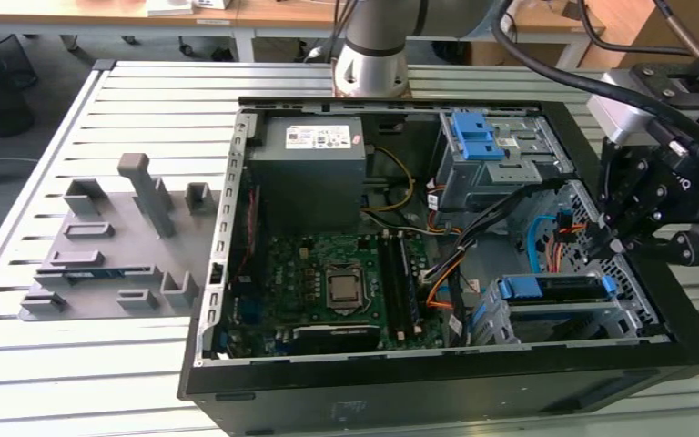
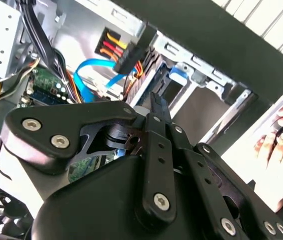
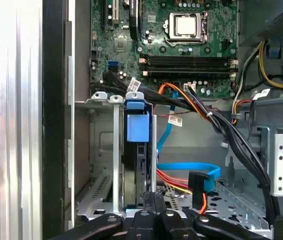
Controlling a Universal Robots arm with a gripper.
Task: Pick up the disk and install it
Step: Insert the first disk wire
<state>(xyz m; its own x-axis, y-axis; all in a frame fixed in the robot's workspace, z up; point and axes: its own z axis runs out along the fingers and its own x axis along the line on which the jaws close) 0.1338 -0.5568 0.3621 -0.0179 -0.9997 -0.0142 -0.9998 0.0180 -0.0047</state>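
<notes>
One disk (image 1: 552, 289) sits slotted in the drive cage (image 1: 639, 314) at the open computer case's (image 1: 447, 387) near corner on the exterior view's right; the tool (image 3: 155, 199), clenched empty, hangs close by that cage.

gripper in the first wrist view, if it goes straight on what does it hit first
Most likely the blue-framed disk, standing edge-on in the drive bay just ahead of the gripper. Depth is unclear, so the gap between them cannot be judged.
</notes>
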